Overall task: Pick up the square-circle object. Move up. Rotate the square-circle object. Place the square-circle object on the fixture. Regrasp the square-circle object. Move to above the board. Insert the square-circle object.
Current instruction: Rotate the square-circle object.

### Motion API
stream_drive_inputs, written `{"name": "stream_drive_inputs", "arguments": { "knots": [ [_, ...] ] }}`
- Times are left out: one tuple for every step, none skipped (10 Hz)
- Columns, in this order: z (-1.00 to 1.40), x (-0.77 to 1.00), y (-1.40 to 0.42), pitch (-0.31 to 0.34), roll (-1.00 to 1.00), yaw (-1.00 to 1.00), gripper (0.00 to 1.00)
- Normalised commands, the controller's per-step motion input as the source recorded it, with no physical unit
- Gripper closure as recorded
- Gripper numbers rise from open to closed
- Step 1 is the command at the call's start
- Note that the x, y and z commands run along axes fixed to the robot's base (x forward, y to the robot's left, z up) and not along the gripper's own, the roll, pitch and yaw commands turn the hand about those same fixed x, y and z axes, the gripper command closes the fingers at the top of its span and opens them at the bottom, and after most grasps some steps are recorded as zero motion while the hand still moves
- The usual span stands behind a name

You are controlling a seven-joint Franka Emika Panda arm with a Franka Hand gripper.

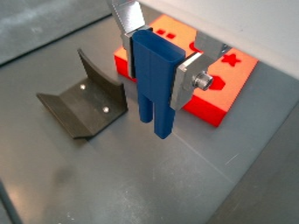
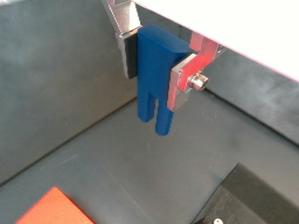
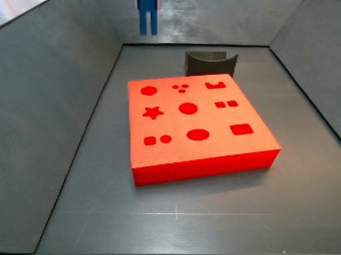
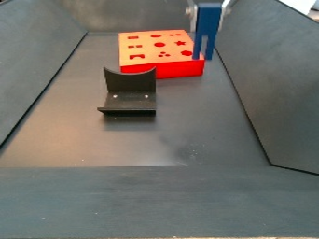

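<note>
Gripper (image 1: 158, 66) clamps the blue square-circle object (image 1: 156, 87) upright above the floor, off to one side of fixture (image 1: 82, 105) and board (image 1: 216, 79).

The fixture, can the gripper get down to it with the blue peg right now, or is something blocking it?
Probably yes. The gripper holds the square-circle object hanging upright, clear of the floor. The fixture stands apart from the board, with nothing on it and bare floor around it.

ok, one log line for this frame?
gripper: shut on square-circle object, raised | object: hanging vertical, clear of floor | fixture: empty | board: no peg inserted
</note>
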Motion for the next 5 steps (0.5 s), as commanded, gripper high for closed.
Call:
{"name": "stream_drive_inputs", "arguments": {
  "knots": [
    [-1.00,0.02,0.01,-0.039,-0.13,-0.06,1.00],
    [-1.00,0.03,0.01,-0.032,-0.14,-0.05,1.00],
    [-1.00,0.03,0.01,-0.029,-0.14,-0.05,1.00],
    [-1.00,0.03,0.02,-0.031,-0.14,-0.04,1.00],
    [-1.00,0.03,0.02,-0.034,-0.15,-0.04,1.00]
  ]
}}
